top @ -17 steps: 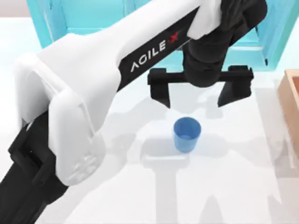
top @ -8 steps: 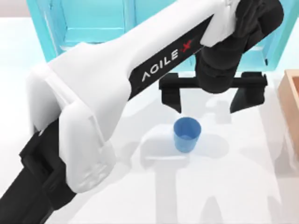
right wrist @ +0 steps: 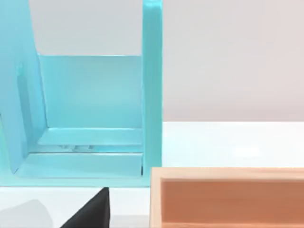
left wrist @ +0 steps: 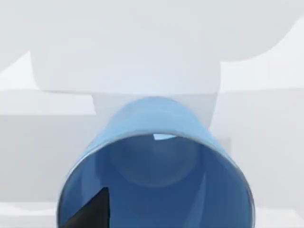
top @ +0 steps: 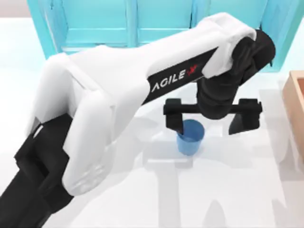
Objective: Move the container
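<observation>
We hold our left gripper (top: 212, 122) spread wide over the container (top: 191, 137), one finger (top: 175, 121) dipping inside its rim (for a wall pinch, we judge)

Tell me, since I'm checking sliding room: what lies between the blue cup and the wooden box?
Bare white table between the blue cup and the wooden box, in the top view.

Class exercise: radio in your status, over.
Left gripper open, one jaw over cup rim. Cup upright on table, not gripped. Nothing blocking. Right arm parked.
</observation>
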You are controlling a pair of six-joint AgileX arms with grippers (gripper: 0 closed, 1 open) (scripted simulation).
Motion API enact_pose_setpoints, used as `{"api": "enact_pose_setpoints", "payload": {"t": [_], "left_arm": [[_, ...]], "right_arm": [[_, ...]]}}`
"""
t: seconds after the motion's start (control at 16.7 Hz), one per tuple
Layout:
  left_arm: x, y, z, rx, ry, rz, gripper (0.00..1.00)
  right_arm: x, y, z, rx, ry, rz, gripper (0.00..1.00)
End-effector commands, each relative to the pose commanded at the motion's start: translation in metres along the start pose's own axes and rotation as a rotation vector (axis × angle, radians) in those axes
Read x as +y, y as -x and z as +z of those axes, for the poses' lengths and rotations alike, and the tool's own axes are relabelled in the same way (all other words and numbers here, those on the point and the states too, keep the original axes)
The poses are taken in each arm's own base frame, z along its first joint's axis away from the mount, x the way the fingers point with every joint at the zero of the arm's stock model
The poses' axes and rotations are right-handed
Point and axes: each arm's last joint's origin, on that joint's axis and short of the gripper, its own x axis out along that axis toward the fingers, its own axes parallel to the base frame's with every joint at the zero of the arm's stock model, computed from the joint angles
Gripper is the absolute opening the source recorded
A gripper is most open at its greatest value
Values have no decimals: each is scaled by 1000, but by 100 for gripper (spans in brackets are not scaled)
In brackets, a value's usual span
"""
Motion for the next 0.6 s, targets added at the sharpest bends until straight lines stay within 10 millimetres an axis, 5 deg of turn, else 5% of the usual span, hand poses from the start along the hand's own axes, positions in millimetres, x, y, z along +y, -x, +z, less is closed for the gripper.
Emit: {"api": "enact_pose_setpoints", "payload": {"t": [0.18,0.48,0.6], "left_arm": [[2,-24,-3,-2,0,-2,100],[2,-28,-3,-2,0,-2,100],[2,-28,-3,-2,0,-2,85]], "right_arm": [[0,0,0,0,0,0,100],[0,0,0,0,0,0,100],[0,0,0,0,0,0,100]]}}
